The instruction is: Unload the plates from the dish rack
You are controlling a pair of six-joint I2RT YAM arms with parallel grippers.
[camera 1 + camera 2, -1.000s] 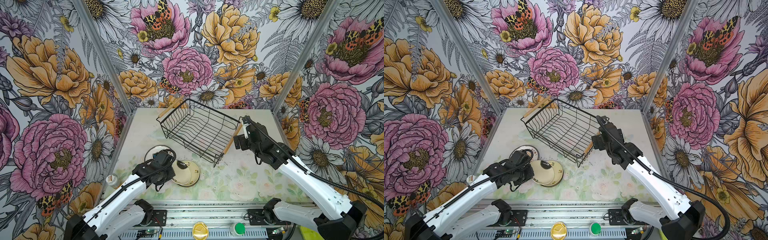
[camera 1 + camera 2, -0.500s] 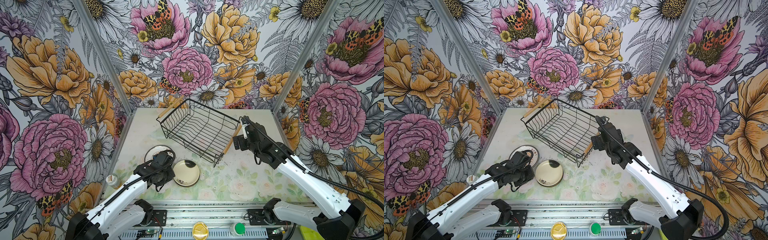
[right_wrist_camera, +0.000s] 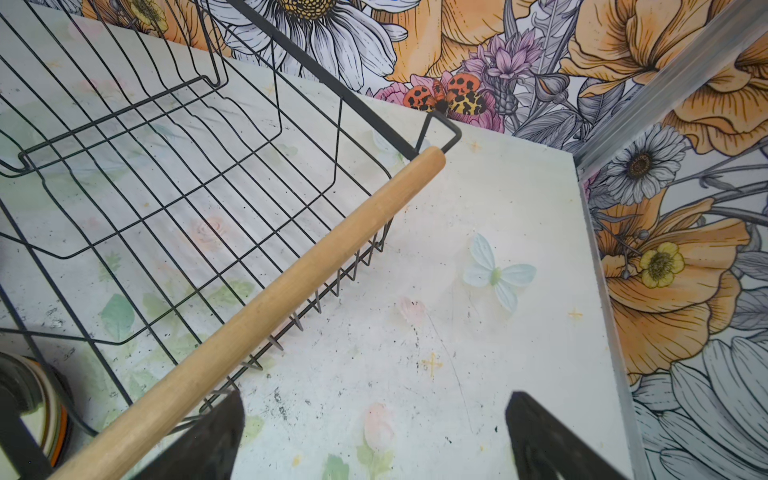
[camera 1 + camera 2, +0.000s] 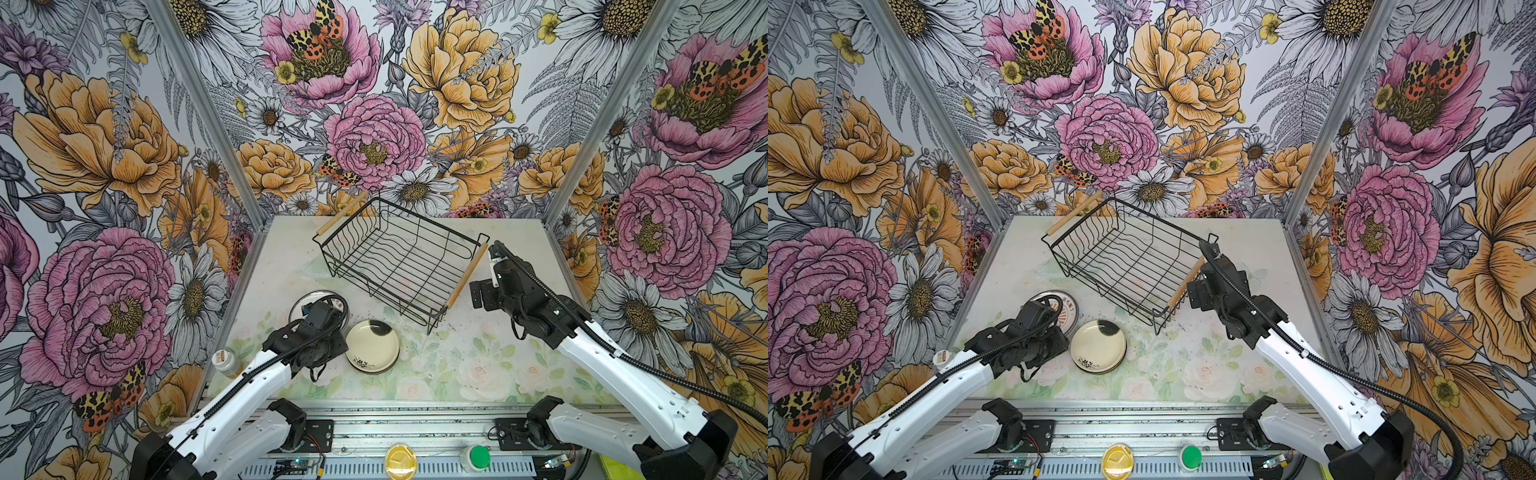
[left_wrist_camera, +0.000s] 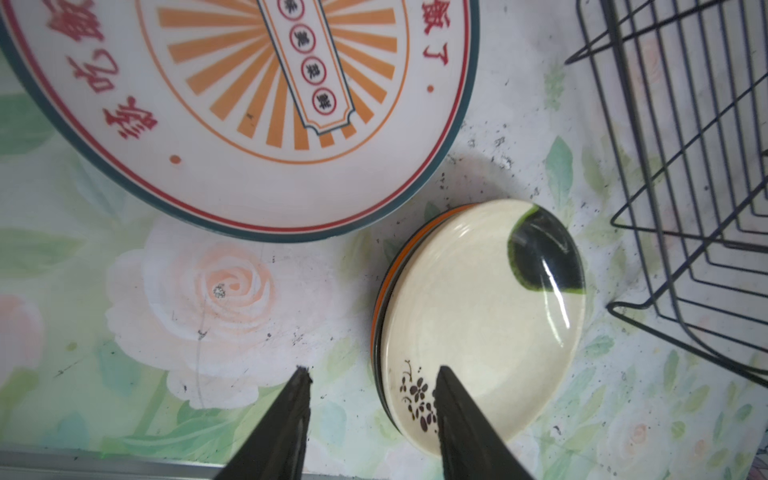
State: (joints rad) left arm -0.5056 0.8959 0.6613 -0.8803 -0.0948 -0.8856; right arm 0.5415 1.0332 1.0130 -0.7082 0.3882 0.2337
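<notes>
The dish rack is a black wire basket with two wooden rod handles, and no plates stand in it. In front of it a cream plate with a black patch lies flat on a small stack, with an orange plate's rim showing beneath. A large white plate with orange rays lies to its left. My left gripper hovers open over the cream plate's near edge, holding nothing. My right gripper is open beside the rack's right handle.
A small white-capped bottle stands at the table's left edge by the left arm. Flowered walls close the table on three sides. A yellow button and a green button sit on the front rail.
The left gripper has opened. The cream plate it held tilted now lies flat on the stack. The right arm has barely moved.
</notes>
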